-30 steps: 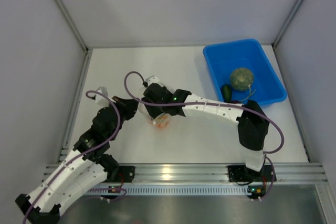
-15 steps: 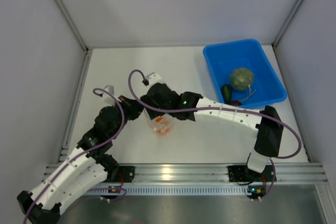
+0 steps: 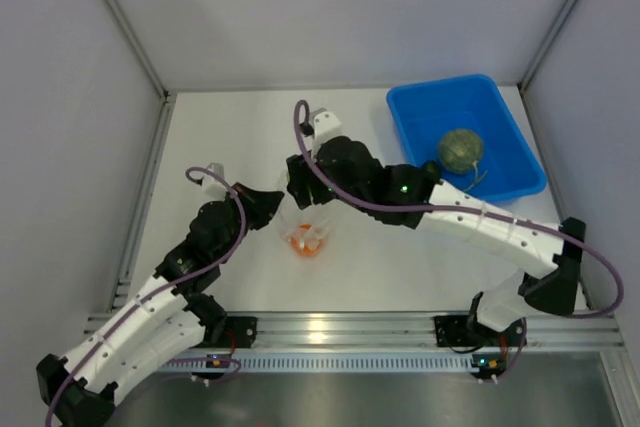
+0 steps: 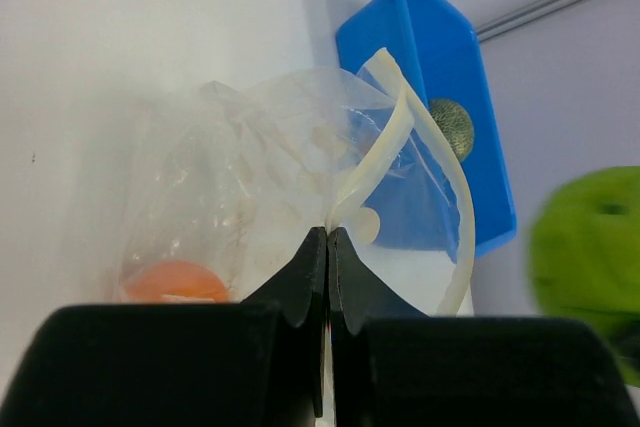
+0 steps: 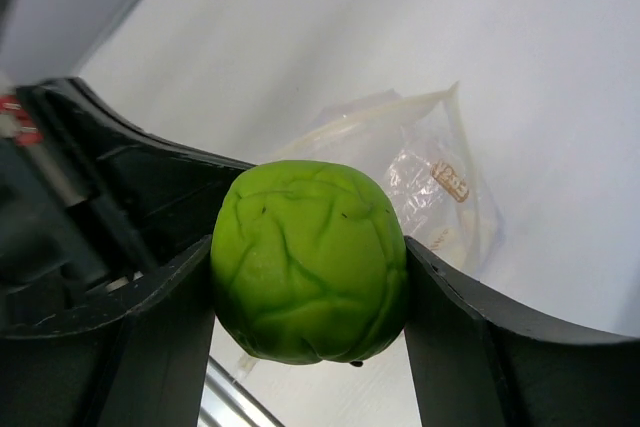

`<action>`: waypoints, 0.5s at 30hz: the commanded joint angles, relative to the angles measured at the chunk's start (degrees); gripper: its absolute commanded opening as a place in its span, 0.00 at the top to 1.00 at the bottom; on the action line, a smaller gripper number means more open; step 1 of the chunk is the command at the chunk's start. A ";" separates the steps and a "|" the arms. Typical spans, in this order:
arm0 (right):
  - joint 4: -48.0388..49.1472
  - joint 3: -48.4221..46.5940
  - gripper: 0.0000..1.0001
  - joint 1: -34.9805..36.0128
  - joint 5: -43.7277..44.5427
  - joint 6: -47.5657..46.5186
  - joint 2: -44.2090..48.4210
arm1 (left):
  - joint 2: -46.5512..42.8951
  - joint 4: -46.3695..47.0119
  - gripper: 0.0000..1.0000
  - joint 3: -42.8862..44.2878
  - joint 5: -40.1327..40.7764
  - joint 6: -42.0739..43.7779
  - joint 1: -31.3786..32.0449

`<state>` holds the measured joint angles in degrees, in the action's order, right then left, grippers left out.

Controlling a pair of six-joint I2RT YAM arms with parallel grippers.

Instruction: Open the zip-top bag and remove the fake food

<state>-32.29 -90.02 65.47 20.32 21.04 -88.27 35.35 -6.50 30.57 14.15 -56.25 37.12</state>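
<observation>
The zip-top bag (image 3: 308, 230), clear crinkly plastic, lies on the white table with its mouth open. My left gripper (image 4: 328, 237) is shut on the bag's rim strip. An orange (image 4: 175, 282) rests inside the bag (image 4: 250, 187). My right gripper (image 5: 308, 269) is shut on a green bell pepper and holds it in the air above and beside the bag (image 5: 435, 187). In the left wrist view the pepper (image 4: 590, 257) shows blurred at the right edge. In the top view the right gripper (image 3: 300, 185) hides the pepper.
A blue bin (image 3: 500, 107) stands at the back right with a netted grey-green melon (image 3: 460, 150) in it. The left wrist view shows the bin (image 4: 400, 37) and melon (image 4: 452, 127) behind the bag. Grey walls enclose the table on three sides.
My right gripper has risen out of the bag's mouth and drawn back toward the far side with the pepper. The left gripper has kept its hold on the rim.
</observation>
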 commanded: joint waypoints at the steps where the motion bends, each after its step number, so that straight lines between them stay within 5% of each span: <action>1: 1.27 -3.76 0.57 -0.96 2.18 -0.29 8.37 | 1.47 1.93 1.00 -0.33 0.26 -0.44 0.05; 8: -6.19 -4.21 0.58 -7.80 4.21 -2.05 15.13 | 0.86 1.93 1.00 0.02 0.09 -0.27 0.14; 15: -10.85 1.59 0.57 -29.76 4.38 -1.70 19.98 | -0.46 1.93 1.00 -0.86 0.35 0.00 0.14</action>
<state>-38.70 -90.28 41.95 23.27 19.94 -70.28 35.38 -6.63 30.50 14.24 -56.45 37.15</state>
